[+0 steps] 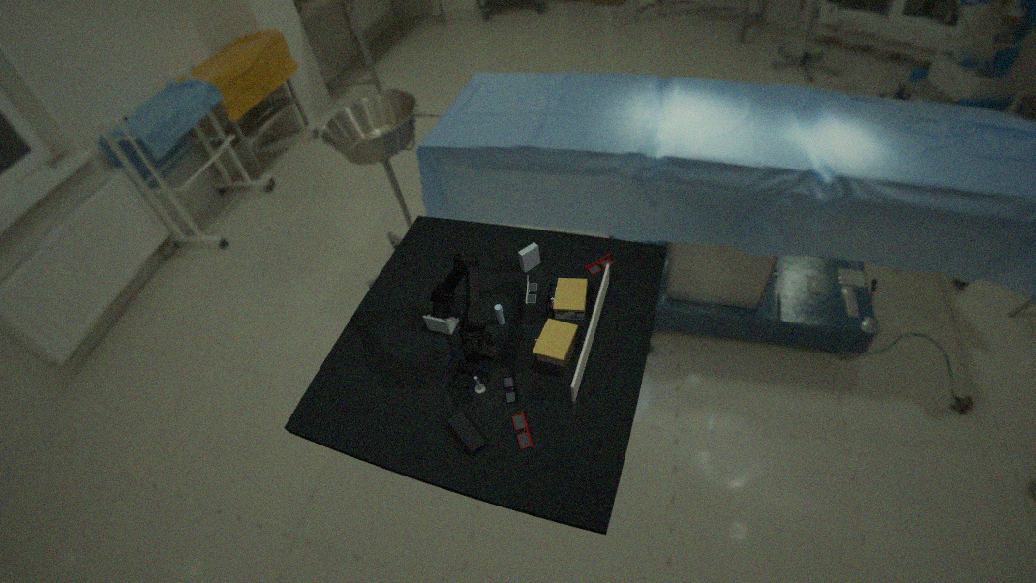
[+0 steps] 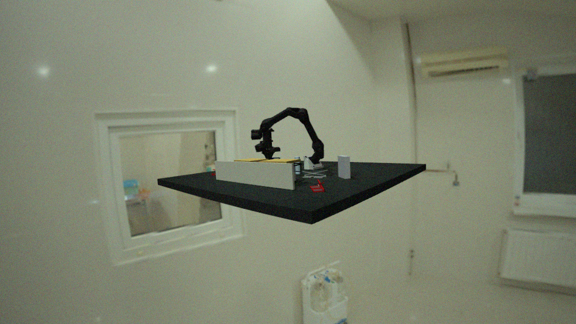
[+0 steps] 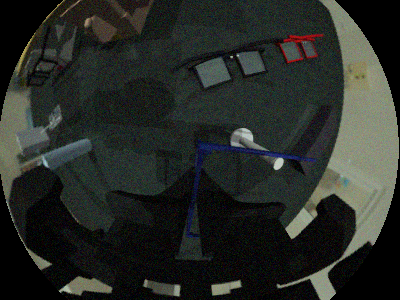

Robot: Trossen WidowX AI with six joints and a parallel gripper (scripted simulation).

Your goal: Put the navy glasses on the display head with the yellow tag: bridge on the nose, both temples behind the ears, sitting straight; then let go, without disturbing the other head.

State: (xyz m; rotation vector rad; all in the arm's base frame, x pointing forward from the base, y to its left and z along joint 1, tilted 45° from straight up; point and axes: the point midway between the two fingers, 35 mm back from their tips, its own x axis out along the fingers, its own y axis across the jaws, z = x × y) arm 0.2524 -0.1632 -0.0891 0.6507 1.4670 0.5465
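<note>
My gripper [image 3: 195, 170] [image 1: 479, 346] [image 2: 268, 155] is shut on the navy glasses [image 3: 198, 177]. In the wrist view their thin blue frame runs up from the fingers, and one temple reaches right. I hold them above the dark table [image 1: 377, 406] [image 2: 362, 181], left of the two display heads. The heads show as yellow-topped blocks, one nearer [image 1: 555, 340] [image 2: 281, 160] and one farther [image 1: 569, 293] [image 2: 249, 160]. I cannot tell which one carries the yellow tag. In the exterior view a white board hides their lower parts.
A long white board [image 1: 590, 329] [image 2: 255, 174] stands right of the heads. Grey glasses [image 1: 509, 388] [image 3: 227, 69], red glasses [image 1: 521, 429] [image 3: 300, 49], a dark case [image 1: 466, 433] and a small white peg [image 1: 478, 383] [image 3: 256, 146] lie below me. A white box [image 1: 529, 256] [image 2: 344, 166] and another red pair [image 1: 598, 262] [image 2: 317, 187] lie at the far side.
</note>
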